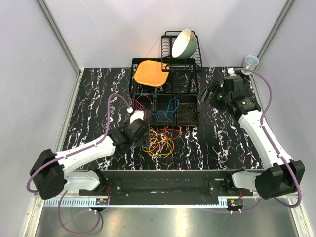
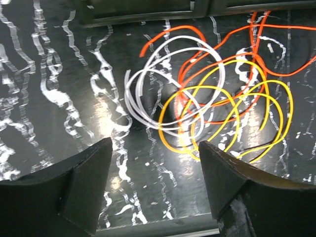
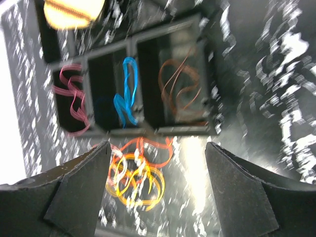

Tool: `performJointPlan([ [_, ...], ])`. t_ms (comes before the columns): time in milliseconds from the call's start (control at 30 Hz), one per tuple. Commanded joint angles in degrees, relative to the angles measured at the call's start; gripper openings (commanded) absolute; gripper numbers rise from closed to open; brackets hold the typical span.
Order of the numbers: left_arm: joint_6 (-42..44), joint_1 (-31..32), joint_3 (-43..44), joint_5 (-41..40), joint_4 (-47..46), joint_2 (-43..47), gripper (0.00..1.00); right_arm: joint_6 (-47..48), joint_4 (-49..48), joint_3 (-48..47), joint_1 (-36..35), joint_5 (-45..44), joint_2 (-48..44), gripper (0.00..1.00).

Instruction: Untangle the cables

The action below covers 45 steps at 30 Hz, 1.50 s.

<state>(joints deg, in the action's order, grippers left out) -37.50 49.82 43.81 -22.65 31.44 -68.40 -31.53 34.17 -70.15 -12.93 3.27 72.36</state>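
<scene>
A tangle of cables (image 1: pixel 160 142) lies on the black marbled table just in front of the tray. In the left wrist view it separates into white loops (image 2: pixel 163 94), yellow loops (image 2: pixel 224 118) and orange strands (image 2: pixel 222 49). My left gripper (image 1: pixel 143 132) hangs at the tangle's left edge. Its jaws (image 2: pixel 155 148) are open with only bare table between them, and the cables lie just ahead. My right gripper (image 1: pixel 211 92) is raised at the far right, away from the tangle. It too is open (image 3: pixel 158 148) and holds nothing; its view is blurred.
A black three-compartment tray (image 1: pixel 154 112) holds a red cable (image 1: pixel 144 104), a blue cable (image 1: pixel 171 108) and a brownish-orange cable (image 1: pixel 188 112). Behind it stand a dish rack (image 1: pixel 193 63) with a bowl (image 1: pixel 183 43), an orange mat (image 1: pixel 150 73) and a cup (image 1: pixel 251 61).
</scene>
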Motion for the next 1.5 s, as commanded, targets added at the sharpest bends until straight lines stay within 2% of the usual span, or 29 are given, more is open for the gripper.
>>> performJointPlan([
  [0, 0.67, -0.16, 1.28, 3.05, -7.7, -3.4, 0.69, -1.34, -0.16, 0.19, -0.43, 8.5, -1.96, 0.83],
  [100, 1.11, -0.16, 0.66, 4.19, -9.99, -6.65, 0.67, -1.87, -0.86, 2.64, -0.43, 9.39, -1.61, 0.83],
  [400, 1.81, -0.08, 1.54, 5.43, -13.51, -14.03, 0.47, -2.31, -3.15, 5.99, -0.43, 12.11, -1.78, 0.83],
  [667, 0.85, -0.08, 1.1, 4.29, -13.6, -17.02, 0.4, -1.78, -4.02, 6.87, -0.43, 12.29, -1.78, 0.83],
  [800, 0.67, 0.01, 1.1, 4.37, -13.69, -18.34, 0.24, -1.69, -4.73, 7.39, -0.34, 12.81, -0.73, 0.83],
  [833, 0.67, 0.1, 1.27, 4.46, -13.69, -18.61, 0.15, -1.87, -4.9, 7.48, -0.43, 12.9, -0.47, 0.83],
  [900, 0.67, 0.19, 1.45, 4.37, -13.6, -19.4, 0.03, -2.04, -5.26, 7.57, -0.43, 13.17, -0.2, 0.83],
  [933, 0.58, 0.19, 1.63, 4.29, -13.34, -19.49, 0.0, -2.05, -5.43, 7.66, -0.43, 13.25, -0.03, 0.83],
  [1033, 0.49, 0.88, 3.38, 2.97, -11.5, -19.05, 0.0, -1.96, -5.43, 7.4, -0.43, 13.26, 0.07, 0.83],
  [1167, 2.24, 4.92, 12.68, -0.71, -0.01, -14.23, 0.0, -1.78, -5.52, 6.96, -0.34, 13.34, -0.29, 0.83],
  [1333, 6.11, 10.29, 29.9, -2.04, 10.1, -4.84, 0.0, -1.17, -5.7, 5.73, -0.34, 12.73, -0.55, 0.83],
  [1400, 6.47, 11.95, 35.78, -5.29, 11.8, -1.4, 0.0, -0.9, -6.05, 5.29, -0.34, 12.82, -1.77, 0.84],
  [1467, 8.05, 12.4, 37.31, -5.82, 10.32, 5.36, 0.0, -0.55, -7.54, 5.64, -0.26, 13.17, -3.01, 0.85],
])
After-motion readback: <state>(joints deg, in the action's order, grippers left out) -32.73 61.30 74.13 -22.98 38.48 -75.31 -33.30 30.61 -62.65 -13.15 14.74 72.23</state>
